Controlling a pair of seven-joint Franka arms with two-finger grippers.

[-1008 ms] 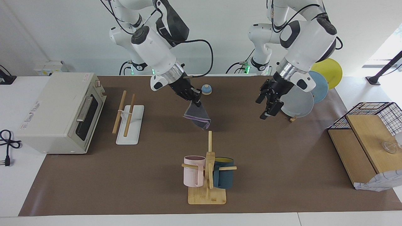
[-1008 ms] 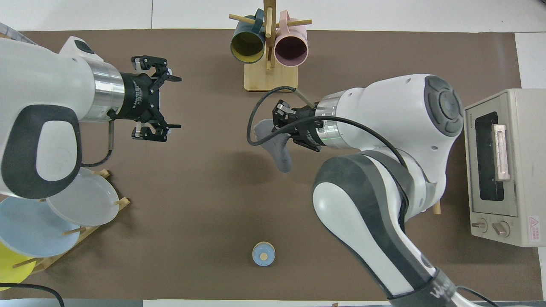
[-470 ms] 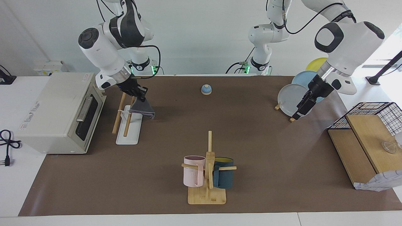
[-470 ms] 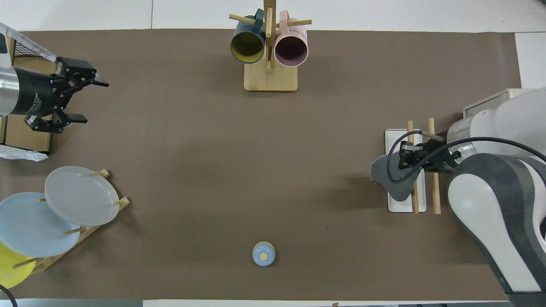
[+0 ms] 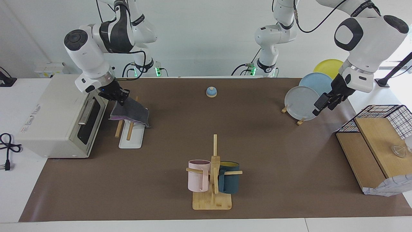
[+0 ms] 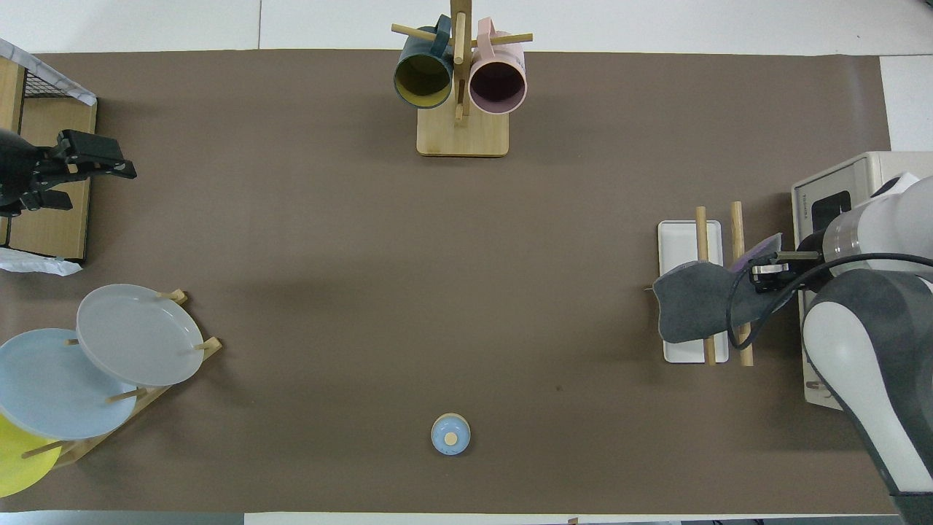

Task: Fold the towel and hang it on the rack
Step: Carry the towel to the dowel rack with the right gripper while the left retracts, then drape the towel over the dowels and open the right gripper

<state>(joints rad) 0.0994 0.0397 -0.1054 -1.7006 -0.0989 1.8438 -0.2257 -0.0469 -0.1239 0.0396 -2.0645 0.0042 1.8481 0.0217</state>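
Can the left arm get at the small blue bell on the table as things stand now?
Probably yes. The left end effector is open and holds nothing, up beside the plates. The blue bell stands alone on bare mat near the robots, and nothing lies between them. The right end effector is busy with the towel over the rack.

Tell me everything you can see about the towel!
The soft square cloth towel, dark grey on top with a purple edge peeking out underneath, looks folded and drapes across the two light wooden rods of the rack with the flat white base, beside the toaster oven. One edge sags toward the table's middle. The right arm's hand is shut, pinching the corner nearest the oven. Nothing else touches it.
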